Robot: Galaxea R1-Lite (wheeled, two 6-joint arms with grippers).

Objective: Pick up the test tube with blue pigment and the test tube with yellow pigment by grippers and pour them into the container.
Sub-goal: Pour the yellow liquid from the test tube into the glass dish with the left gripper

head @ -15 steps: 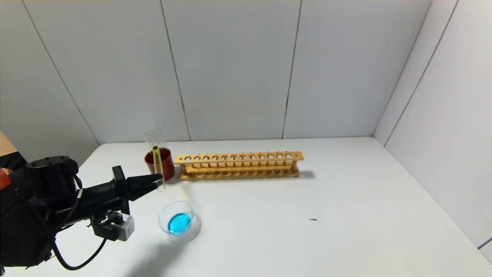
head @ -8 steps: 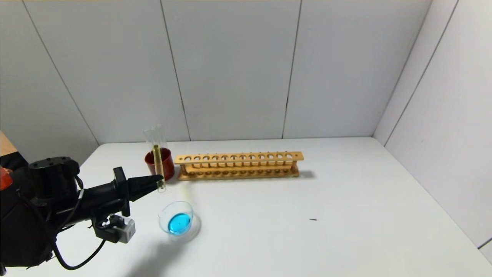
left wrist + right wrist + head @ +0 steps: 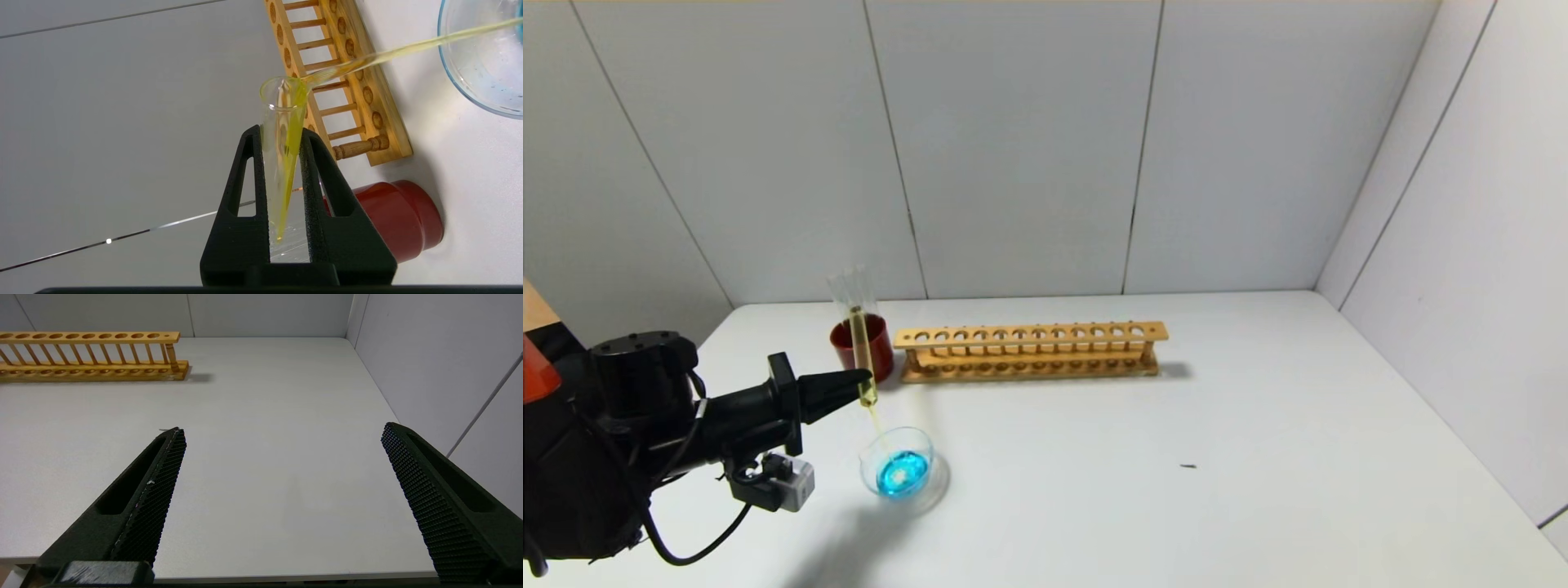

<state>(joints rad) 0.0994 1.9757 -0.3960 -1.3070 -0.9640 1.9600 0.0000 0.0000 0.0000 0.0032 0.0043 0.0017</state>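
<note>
While the left pincer clamps the thin clear glass tube of yellow liquid tilted mouth-down, a yellow stream falls into the low round clear glass dish holding blue liquid on the white desk. Right pincer spread wide, idle above the desk.
</note>
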